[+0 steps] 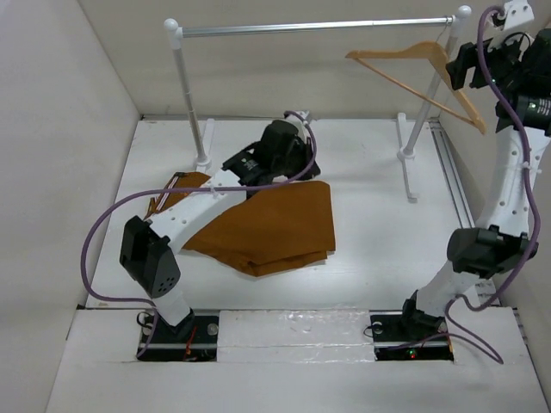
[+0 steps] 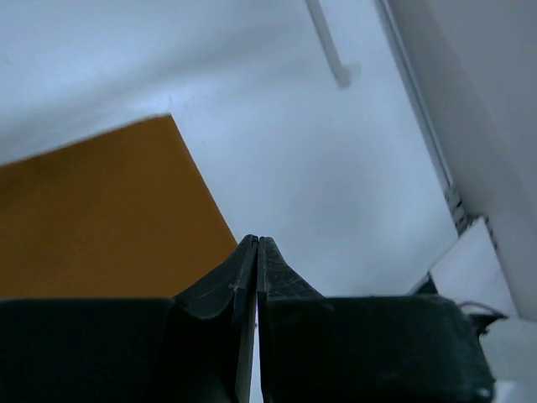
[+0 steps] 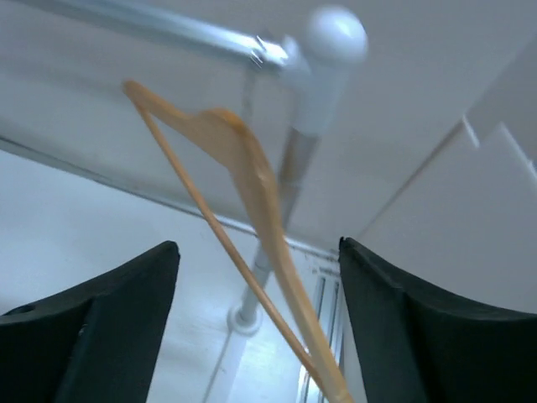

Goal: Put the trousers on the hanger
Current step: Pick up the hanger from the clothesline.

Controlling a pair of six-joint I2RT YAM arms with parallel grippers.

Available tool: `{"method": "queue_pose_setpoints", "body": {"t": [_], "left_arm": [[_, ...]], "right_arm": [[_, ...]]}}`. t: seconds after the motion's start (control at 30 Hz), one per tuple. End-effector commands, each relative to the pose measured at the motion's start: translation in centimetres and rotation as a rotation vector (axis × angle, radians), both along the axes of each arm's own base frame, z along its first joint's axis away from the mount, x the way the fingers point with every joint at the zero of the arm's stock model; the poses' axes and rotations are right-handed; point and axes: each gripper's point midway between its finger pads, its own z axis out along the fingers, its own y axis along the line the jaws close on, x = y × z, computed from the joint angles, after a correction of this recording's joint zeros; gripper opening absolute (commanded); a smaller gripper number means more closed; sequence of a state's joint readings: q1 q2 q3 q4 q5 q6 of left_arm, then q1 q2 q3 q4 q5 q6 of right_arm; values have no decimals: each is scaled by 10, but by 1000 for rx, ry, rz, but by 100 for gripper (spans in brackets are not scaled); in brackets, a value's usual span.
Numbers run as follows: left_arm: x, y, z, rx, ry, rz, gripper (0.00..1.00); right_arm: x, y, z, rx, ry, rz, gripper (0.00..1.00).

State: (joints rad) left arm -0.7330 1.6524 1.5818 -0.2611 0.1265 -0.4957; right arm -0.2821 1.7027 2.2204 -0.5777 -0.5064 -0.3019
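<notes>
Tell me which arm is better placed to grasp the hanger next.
The right, probably. The right tool is open and raised beside the hanger on the rail, with the hanger showing between its fingers. The left tool is shut, raised over the trousers, far from it.

White worktop, matte, walls on three sides. Trousers lie folded flat on it, left of centre, with a striped waistband edge showing at their left end. Left post and right post stand toward the back. Left arm base and right arm base sit at the near edge.
</notes>
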Motion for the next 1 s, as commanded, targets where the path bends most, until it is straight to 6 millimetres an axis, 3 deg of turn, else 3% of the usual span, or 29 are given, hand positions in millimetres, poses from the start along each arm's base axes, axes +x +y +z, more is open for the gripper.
{"method": "queue_pose_setpoints", "body": {"t": [0.0, 0.03, 0.13, 0.2, 0.4, 0.47, 0.53, 0.6, 0.63, 0.67, 0.7, 0.73, 0.77, 0.8, 0.87, 0.97], "left_arm": [[-26, -8, -9, 23, 16, -97, 0], [-30, -9, -14, 39, 19, -112, 1], [-33, -8, -24, 53, 39, -116, 8], [-33, -8, -30, 61, 49, -118, 10], [-33, -6, -39, 87, 60, -121, 13], [-35, -4, -41, 92, 63, -121, 14], [-35, -4, -41, 91, 61, -119, 14], [-34, -2, -44, 88, 71, -118, 14], [-34, -2, -44, 87, 73, -119, 14], [-34, -3, -43, 83, 70, -121, 14], [-34, -3, -43, 82, 71, -120, 14], [-34, -3, -41, 79, 68, -120, 14], [-33, -4, -40, 77, 68, -120, 14], [-30, -1, -39, 72, 67, -110, 14], [-30, -2, -38, 68, 69, -108, 14], [-28, -4, -33, 61, 71, -104, 21]], "right_arm": [[5, -38, -33, 9, 105, 23, 85], [4, -32, -33, 16, 101, 109, 86], [9, -46, -63, 35, 152, 132, 89], [9, -53, -65, 30, 141, 124, 92], [16, -50, -104, 97, 218, 206, 91], [13, -37, -109, 97, 226, 256, 86], [14, -34, -126, 102, 260, 244, 77], [13, -23, -128, 85, 260, 250, 68], [14, -24, -133, 88, 270, 243, 68], [13, -12, -135, 89, 263, 276, 51], [13, -12, -135, 89, 263, 276, 51], [10, -7, -129, 83, 250, 278, 45], [12, 0, -124, 67, 227, 278, 27], [13, -1, -135, 67, 248, 233, 22], [9, 6, -117, 35, 192, 194, 12], [8, 17, -112, 19, 180, 123, 2]]}}
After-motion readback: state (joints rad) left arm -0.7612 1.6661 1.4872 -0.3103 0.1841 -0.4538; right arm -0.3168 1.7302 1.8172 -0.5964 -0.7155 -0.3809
